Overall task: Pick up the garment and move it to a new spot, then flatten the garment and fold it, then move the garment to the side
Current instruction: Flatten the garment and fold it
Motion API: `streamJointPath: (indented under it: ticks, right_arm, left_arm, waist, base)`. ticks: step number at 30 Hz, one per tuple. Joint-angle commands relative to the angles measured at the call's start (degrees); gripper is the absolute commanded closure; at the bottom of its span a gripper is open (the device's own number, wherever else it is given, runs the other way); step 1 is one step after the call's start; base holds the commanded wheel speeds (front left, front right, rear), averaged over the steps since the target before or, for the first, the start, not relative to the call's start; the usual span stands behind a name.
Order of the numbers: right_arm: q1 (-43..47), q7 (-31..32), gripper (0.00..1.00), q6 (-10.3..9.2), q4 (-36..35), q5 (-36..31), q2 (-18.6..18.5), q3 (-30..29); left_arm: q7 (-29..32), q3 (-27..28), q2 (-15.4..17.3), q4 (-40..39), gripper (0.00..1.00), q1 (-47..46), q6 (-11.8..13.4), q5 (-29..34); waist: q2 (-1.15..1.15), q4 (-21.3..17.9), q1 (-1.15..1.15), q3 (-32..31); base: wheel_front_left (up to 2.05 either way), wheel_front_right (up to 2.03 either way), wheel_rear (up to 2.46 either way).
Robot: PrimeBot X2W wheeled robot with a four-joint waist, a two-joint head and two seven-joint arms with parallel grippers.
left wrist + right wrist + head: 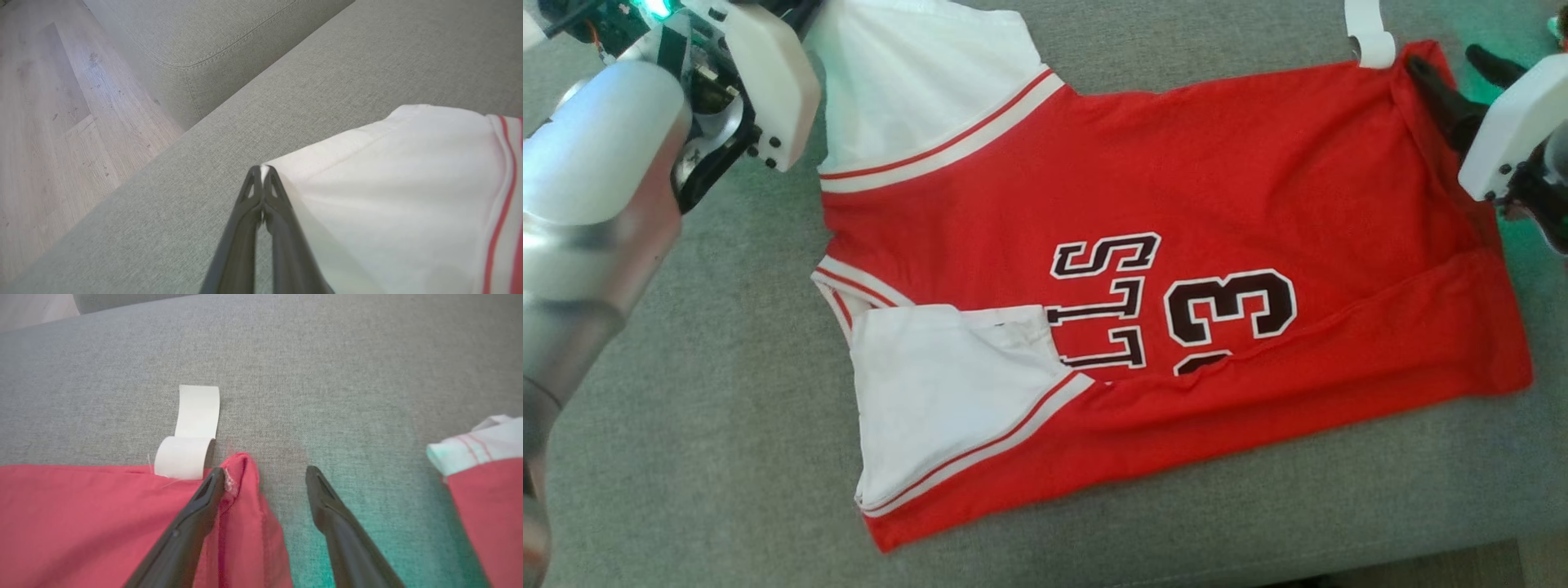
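Grey sofa cushion point(727, 408), red jersey point(1217, 163) lying flat on it, near edge turned in. Fold step: left tool point(261, 168) pinching the white sleeve point(388, 183) corner. Right tool point(265, 472) is spread astride the hem corner point(241, 465) and likely must close before both lift.

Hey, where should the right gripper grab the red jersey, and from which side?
On the jersey, take the hem corner beside the white tag, coming in from the hem end over the bare cushion. That corner is bunched into a raised fold, which gives an edge to pinch, and the open right gripper straddles it.
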Motion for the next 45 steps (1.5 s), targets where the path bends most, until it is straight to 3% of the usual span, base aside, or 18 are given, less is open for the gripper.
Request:
streamJointPath:
  ticks: [1,3,4,11,18,24,32,37,45]
  right_arm:
    - [-0.8,0.1,0.26,0.14,-0.2,0.9,-0.9,1.2]
    - [-1.5,-0.4,0.88,0.14,0.5,1.8,-1.0,2.8]
    - [-1.8,-1.1,1.00,0.14,0.5,2.2,-1.1,3.6]
    - [-4.5,-8.1,1.00,0.14,1.3,3.1,-2.8,7.2]
    - [-7.3,-16.3,1.00,0.14,2.9,6.8,-4.3,8.1]
    - [-5.4,-20.4,1.00,0.14,1.4,10.8,-7.1,9.6]
    - [1.8,-23.7,1.00,0.14,-3.1,14.7,-12.5,12.0]
    - [7.8,-26.2,1.00,0.14,-4.9,16.8,-15.5,12.5]
    - [16.6,-31.3,1.00,0.14,-6.8,16.9,-17.9,12.8]
  left_arm:
    - [-0.6,1.4,1.6,-0.4,1.00,-4.1,0.1,-0.5]
    - [-1.1,0.7,1.4,-0.2,1.00,-4.2,0.1,-1.0]
    - [-1.3,0.4,1.3,-0.1,1.00,-4.2,0.1,-1.2]
    - [-6.8,-0.7,1.7,1.4,1.00,-6.1,0.2,-0.2]
    - [-17.9,0.7,0.5,4.7,1.00,-8.9,2.9,2.8]
    - [-20.6,0.9,-1.2,5.8,1.00,-6.9,2.0,1.2]
    - [-23.4,0.3,1.0,0.0,1.00,2.2,2.6,-0.9]
    - [-23.4,-0.2,3.8,-8.2,1.00,10.0,5.3,-2.8]
    - [-22.7,-1.5,8.4,-23.6,1.00,24.3,12.9,-6.4]
  waist:
    - [0.00,0.3,0.00,-0.1]
    - [0.00,0.6,0.00,-0.2]
    - [0.00,0.7,0.00,-0.3]
    - [0.00,1.1,0.00,-0.8]
    - [0.00,1.7,0.00,-1.9]
    - [0.00,3.1,0.00,-3.7]
    - [0.00,5.6,0.00,-6.7]
    - [0.00,7.1,0.00,-8.5]
    - [0.00,8.8,0.00,-10.5]
  base:
    - [0.00,0.00,0.00]
    - [0.00,0.00,0.00]
    - [0.00,0.00,0.00]
    - [0.00,0.00,0.00]
    - [0.00,0.00,0.00]
    - [0.00,0.00,0.00]
    - [0.00,0.00,0.00]
    - [0.00,0.00,0.00]
    - [0.00,0.00,0.00]
